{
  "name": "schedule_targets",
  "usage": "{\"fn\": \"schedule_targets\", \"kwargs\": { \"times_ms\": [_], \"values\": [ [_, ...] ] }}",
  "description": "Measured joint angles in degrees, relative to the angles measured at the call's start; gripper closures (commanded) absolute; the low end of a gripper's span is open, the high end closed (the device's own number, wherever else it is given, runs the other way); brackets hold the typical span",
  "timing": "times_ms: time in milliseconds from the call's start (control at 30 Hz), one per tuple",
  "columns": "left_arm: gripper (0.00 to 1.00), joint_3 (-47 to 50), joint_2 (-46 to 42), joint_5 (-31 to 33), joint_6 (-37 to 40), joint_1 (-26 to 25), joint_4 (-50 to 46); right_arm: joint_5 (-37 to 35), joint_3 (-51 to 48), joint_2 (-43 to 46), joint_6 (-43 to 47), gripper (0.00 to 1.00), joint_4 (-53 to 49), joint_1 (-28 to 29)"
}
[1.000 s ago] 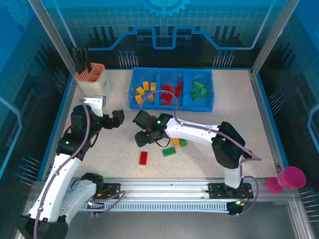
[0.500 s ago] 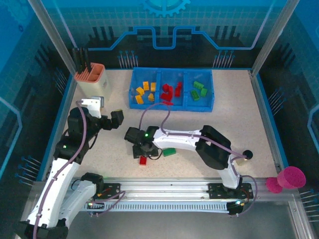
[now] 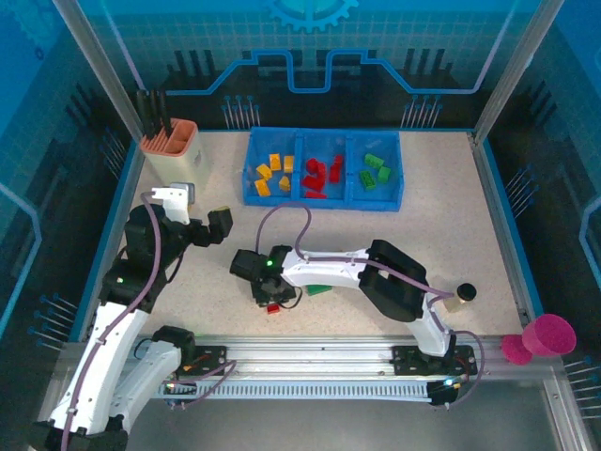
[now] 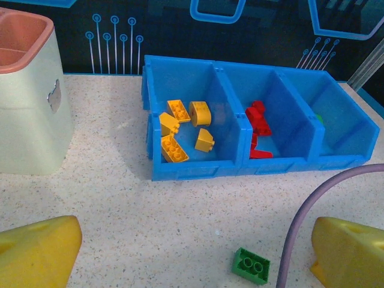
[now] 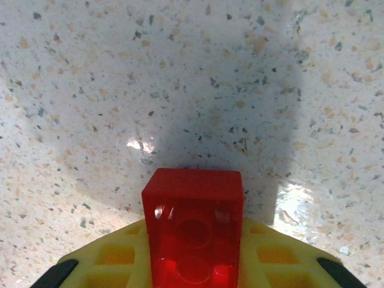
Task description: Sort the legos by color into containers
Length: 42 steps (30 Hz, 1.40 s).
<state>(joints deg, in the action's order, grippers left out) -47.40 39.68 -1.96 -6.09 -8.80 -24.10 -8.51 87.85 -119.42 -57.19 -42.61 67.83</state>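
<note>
tray (image 4: 198, 170): yellow, red, green sorted left-to-right | red lego (image 5: 193, 231): held | green lego (image 4: 251, 265): loose outside, on its side

No text, number, label or brand can be read on anything.

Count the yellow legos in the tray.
5 legos, all in the left compartment: two at the back, one by the left wall, one central, one in front. None seems hidden.

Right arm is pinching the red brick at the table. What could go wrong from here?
1. The red brick pokes out beyond the right gripper; it might pivot or slip on lifting.
2. A green brick lies close beside that arm; the swing could knock it.
3. The tray's red section sits between yellow and green; an off-centre drop may missort.
</note>
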Motion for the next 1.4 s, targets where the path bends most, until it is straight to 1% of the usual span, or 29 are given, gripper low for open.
{"fn": "schedule_targets", "kwargs": {
  "times_ms": [100,200,267,333,400,467,533,633,733,900,1000,1167,1233,1300,1400],
  "values": [
    [0.01,0.00,0.00,0.00,0.00,0.00,0.00,-2.80,-1.97,2.51,6.91,0.81,-2.10,-0.57],
    [0.01,0.00,0.00,-0.02,0.00,0.00,0.00,-5.79,-3.80,7.56,17.49,0.80,-5.11,-3.72],
    [0.01,0.00,0.04,-0.02,0.02,0.00,0.00,-6.71,-3.89,11.67,25.22,0.80,-5.60,-8.15],
    [0.00,0.00,0.24,-0.02,0.02,0.00,0.00,-6.47,-3.26,15.61,33.44,0.79,-5.29,-14.80],
    [0.01,0.00,0.61,-0.02,0.02,0.00,0.00,-5.46,-1.36,17.22,39.89,0.78,-4.52,-21.51],
    [0.00,0.00,1.22,-0.02,0.02,0.00,0.00,-3.93,1.95,16.61,45.24,0.77,-3.50,-27.61],
    [0.01,0.00,1.95,-0.02,0.04,0.00,0.00,-2.27,7.28,13.77,49.75,0.76,-3.15,-32.57],
    [0.01,0.00,2.91,-0.02,0.04,0.00,-0.02,0.04,16.61,6.62,54.25,0.74,-1.99,-36.81],
    [0.01,0.00,3.56,0.00,0.07,0.00,-0.02,2.03,26.56,-2.45,57.16,0.73,-1.49,-38.91],
    [0.01,0.00,4.85,0.11,0.22,0.00,-0.02,3.45,42.71,-17.14,60.00,0.70,-3.67,-40.19],
    [0.01,0.00,5.75,0.17,0.22,0.00,-0.04,3.41,48.39,-22.88,61.13,0.68,-5.22,-40.61],
    [0.01,0.00,6.47,0.17,0.22,0.00,-0.02,3.37,49.42,-24.33,62.14,0.62,-5.84,-41.42],
    [0.01,0.00,6.88,0.15,0.22,0.00,0.00,3.39,48.85,-24.26,62.27,0.56,-5.62,-41.83],
    [0.01,0.00,7.28,0.15,0.22,0.00,-0.02,3.39,46.71,-23.65,62.73,0.51,-4.61,-42.16],
    [0.01,0.00,7.58,0.17,0.22,0.00,-0.04,3.69,40.28,-21.00,63.47,0.45,-2.67,-42.47]
  ]
}}
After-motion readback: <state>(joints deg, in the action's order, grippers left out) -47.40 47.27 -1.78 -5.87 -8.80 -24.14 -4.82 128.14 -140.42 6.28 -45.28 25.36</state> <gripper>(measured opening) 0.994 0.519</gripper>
